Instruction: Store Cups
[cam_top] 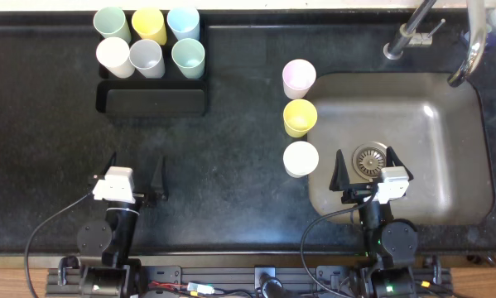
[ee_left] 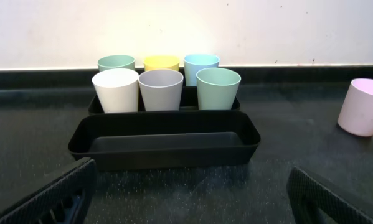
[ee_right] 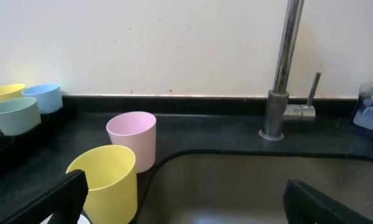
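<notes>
Jaws gape wide and empty on both arms, the left gripper (cam_top: 133,172) facing a black tray (ee_left: 164,146) on the countertop (cam_top: 231,165), the right gripper (cam_top: 366,164) above the sink (cam_top: 430,124). Six cups (cam_top: 146,58) fill the tray's rear rows, the back three half hidden in the left wrist view. Pink cup (cam_top: 298,77), yellow cup (cam_top: 300,117) and white cup (cam_top: 300,158) line the countertop by the sink's rim, the white one cut to a sliver in the right wrist view.

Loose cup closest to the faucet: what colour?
That pink cup is pale pink, clearest in the right wrist view.
</notes>
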Tool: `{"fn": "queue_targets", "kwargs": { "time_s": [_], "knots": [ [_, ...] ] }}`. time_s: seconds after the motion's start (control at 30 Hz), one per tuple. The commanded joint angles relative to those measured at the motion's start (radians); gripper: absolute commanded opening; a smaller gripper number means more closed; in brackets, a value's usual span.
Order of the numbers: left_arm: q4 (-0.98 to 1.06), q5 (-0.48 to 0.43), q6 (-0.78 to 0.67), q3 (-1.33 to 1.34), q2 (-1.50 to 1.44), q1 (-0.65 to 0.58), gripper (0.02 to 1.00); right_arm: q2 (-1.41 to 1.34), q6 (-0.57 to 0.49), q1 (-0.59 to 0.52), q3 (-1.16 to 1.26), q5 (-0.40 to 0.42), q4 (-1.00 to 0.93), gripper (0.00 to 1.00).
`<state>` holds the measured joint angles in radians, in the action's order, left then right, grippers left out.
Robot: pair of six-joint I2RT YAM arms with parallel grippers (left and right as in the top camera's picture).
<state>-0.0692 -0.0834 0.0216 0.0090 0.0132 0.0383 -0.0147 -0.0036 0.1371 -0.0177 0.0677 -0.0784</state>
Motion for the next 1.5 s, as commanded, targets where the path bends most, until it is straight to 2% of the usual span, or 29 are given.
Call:
{"fn": "queue_targets", "kwargs": {
  "time_s": [0.03, 0.33, 0.47, 0.6, 0.73, 1.0, 1.17, 1.33, 1.5],
  "knots": [
    [0.011, -0.008, -0.018, -0.001, -0.010, -0.005, 1.000, 0.010, -0.003, -0.007, 0.013, 0.004, 0.006, 0.996],
    [0.009, 0.018, -0.018, -0.001, -0.010, -0.005, 1.000, 0.010, -0.003, -0.007, 0.013, 0.004, 0.006, 0.996],
    [0.073, 0.018, -0.018, 0.000, 0.009, -0.006, 1.000, 0.010, -0.003, -0.007, 0.013, 0.004, 0.006, 0.996],
    [0.208, 0.005, -0.017, 0.061, 0.162, -0.005, 0.982, 0.010, -0.003, -0.007, 0.013, 0.004, 0.006, 0.998],
    [0.192, -0.021, -0.018, 0.247, 0.385, 0.004, 0.982, 0.010, -0.003, -0.007, 0.013, 0.004, 0.006, 0.996],
    [-0.011, -0.021, -0.018, 0.795, 0.833, 0.071, 0.998, 0.010, -0.003, -0.007, 0.013, 0.004, 0.006, 0.996],
    [-0.193, -0.020, -0.013, 1.143, 1.099, 0.175, 1.000, 0.010, -0.003, -0.007, 0.013, 0.004, 0.006, 0.996],
    [-0.472, 0.111, 0.155, 1.489, 1.394, 0.326, 1.000, 0.010, -0.003, -0.007, 0.013, 0.004, 0.006, 0.998],
    [-0.727, 0.116, 0.316, 1.776, 1.676, 0.432, 1.000, 0.010, -0.003, -0.007, 0.013, 0.004, 0.006, 0.998]
  ]
}}
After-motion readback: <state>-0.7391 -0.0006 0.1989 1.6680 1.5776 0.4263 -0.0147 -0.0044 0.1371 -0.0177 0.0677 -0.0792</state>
